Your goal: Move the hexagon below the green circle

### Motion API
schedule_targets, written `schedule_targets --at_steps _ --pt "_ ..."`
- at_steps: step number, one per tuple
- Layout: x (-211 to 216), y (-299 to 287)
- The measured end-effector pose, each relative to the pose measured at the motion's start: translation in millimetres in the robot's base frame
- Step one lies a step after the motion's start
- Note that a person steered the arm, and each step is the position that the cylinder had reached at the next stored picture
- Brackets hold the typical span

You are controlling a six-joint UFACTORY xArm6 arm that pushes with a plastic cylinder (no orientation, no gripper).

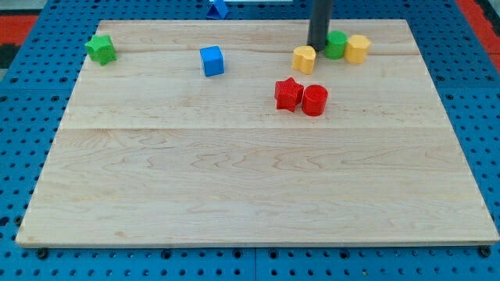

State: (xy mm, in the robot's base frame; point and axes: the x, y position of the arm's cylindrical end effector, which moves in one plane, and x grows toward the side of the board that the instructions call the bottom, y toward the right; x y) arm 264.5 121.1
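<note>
A: Figure, upper field. What did you have across the pale wooden board (250,179)?

B: You had a red star block (288,94) touching a red cylinder block (315,101), a blue cube block (212,61) and a green star block (101,48) at the view's left.

A: And the task's pieces?

B: The yellow heart block (304,58) sat just left of the green circle block (336,44); the yellow hexagon block (358,48) touched the circle's right.

A: Where stood my tip (318,48)?

B: A bare rod, holding nothing, it stood between heart and circle, up-right of the heart. You likely needed it on the hexagon's upper right, pushing down-left.
</note>
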Motion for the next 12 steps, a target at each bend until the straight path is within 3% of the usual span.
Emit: schedule_targets --at_steps 3,4,6,7,12 --pt "-48 6" --pt "-62 63" --pt "3 110" --pt "9 74" --pt "26 57"
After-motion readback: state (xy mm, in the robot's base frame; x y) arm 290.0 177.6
